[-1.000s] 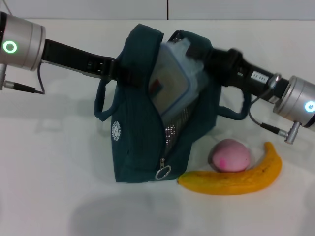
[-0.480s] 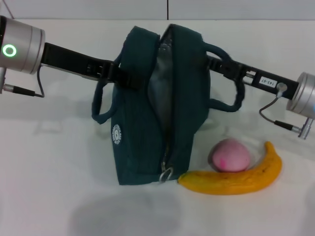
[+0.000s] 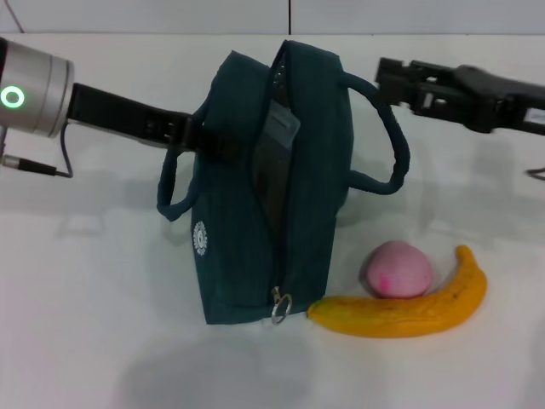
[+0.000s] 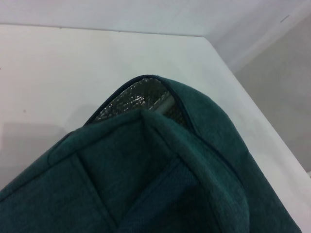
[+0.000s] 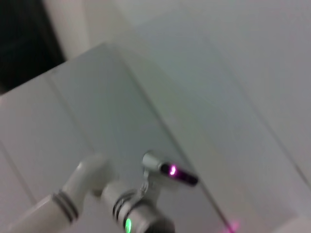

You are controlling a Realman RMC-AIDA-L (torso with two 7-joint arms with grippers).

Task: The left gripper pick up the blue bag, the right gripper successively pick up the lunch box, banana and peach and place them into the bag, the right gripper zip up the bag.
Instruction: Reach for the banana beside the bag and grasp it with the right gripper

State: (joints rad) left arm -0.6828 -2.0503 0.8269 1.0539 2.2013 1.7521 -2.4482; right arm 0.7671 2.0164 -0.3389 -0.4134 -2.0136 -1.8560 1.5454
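The blue bag [image 3: 255,213] stands upright mid-table with its zip open; its fabric [image 4: 170,184] and silver lining [image 4: 131,104] show in the lower part of the left wrist view. My left gripper [image 3: 203,136] is shut on the bag's upper left side, by the left handle. The lunch box is inside the bag; only a pale edge [image 3: 279,128] shows in the opening. My right gripper [image 3: 385,81] is open and empty, in the air to the right of the bag's top, above the right handle. The pink peach [image 3: 398,268] and the banana [image 3: 400,311] lie on the table right of the bag.
The zip pull ring [image 3: 281,308] hangs at the bag's front bottom, close to the banana's left tip. The right handle [image 3: 393,153] loops out toward my right arm. The white table [image 3: 102,324] spreads to the left and front.
My right gripper let go of the lunch box inside the bag and drew back out to the right. The bag's opening has narrowed and the bag stands straighter.
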